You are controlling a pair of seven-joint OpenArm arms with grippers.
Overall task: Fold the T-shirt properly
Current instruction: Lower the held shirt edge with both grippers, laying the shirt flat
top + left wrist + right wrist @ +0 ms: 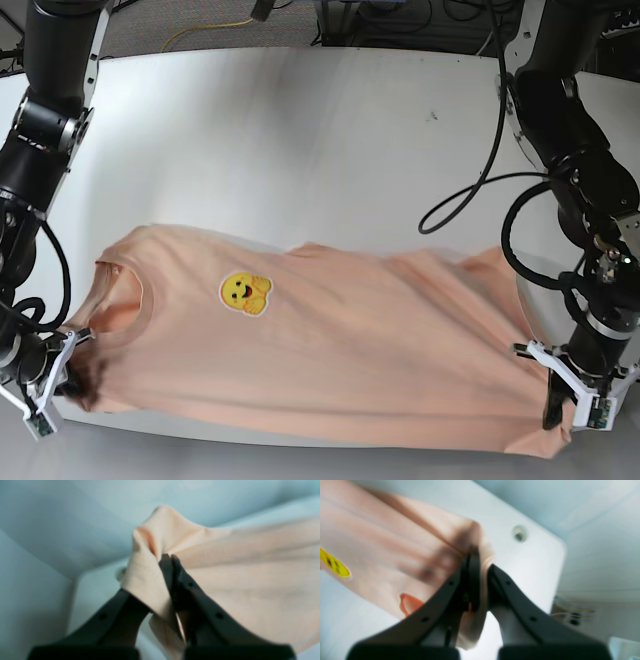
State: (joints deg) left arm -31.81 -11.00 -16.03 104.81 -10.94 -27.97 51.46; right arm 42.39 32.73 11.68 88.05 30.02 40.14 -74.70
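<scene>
A white bench (pixel 330 120) fills the base view, with cables (pixel 470 190) trailing over its far side. The peach T-shirt (pixel 350 350) lies stretched lengthwise between the two pincers, near the bench's front edge, its yellow face emblem (pixel 245 293) up.

The left pincer (pixel 170 557) is closed tight on a bunched fold of the T-shirt's hem corner; the cloth rises in a peak just beyond its tips and spreads away to one side, while a flap hangs down between the black fingers (pixel 195 590).

The right pincer (pixel 480 562) is likewise clamped shut on the T-shirt, at the shoulder end close to the collar (pixel 140 300). Fabric is pinched between its tips and droops below them. In the right wrist view the emblem sits well off to the side of this pincer, and a small round hole (pixel 519 533) in the bench lies just beyond its tips.
</scene>
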